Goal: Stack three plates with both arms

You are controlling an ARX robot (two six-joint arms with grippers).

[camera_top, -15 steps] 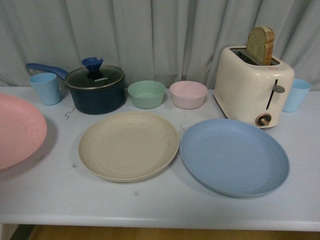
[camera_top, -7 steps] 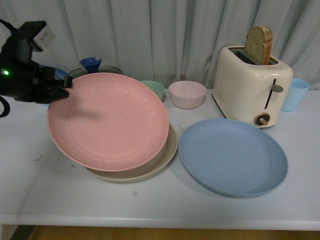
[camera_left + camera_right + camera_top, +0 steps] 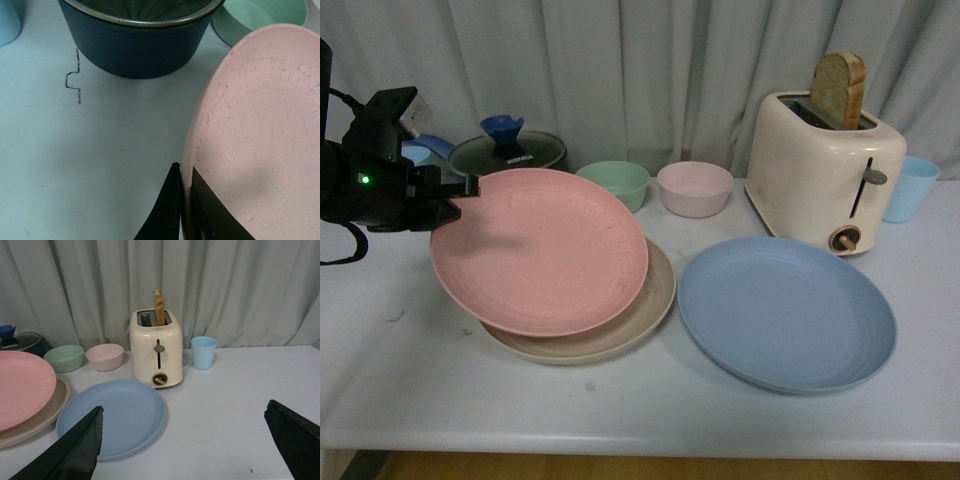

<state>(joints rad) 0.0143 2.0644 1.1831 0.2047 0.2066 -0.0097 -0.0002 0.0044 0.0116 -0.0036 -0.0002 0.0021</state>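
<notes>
Front view first: the left gripper (image 3: 457,190) is seen clamped on the left rim of the pink plate (image 3: 540,250). That plate is held tilted over the beige plate (image 3: 620,325), so most of the beige one is covered and only its near and right edge is left showing. Whether the two plates are actually touching can't be told from here, tbh. The blue plate (image 3: 785,312) is laid flat on the table (image 3: 410,380) just beside the beige one, on the right, with nothing stacked on it. Behind the plates a dark pot (image 3: 510,155) with a glass lid, a green bowl (image 3: 613,182) and a pink bowl (image 3: 695,188) are lined up. Further right a cream toaster (image 3: 825,170) is parked with a slice of bread (image 3: 839,88) sticking out, and a blue cup (image 3: 910,188) is set next to it. In the left wrist view the pink plate's rim is shown pinched between the two black fingers (image 3: 165,210), one on the upper face and one outside the rim. A little pen mark (image 3: 74,82) can be made out on the table near the pot. In the right wrist view the right gripper (image 3: 183,407) is seen spread wide with nothing in it, clear of every plate.
</notes>
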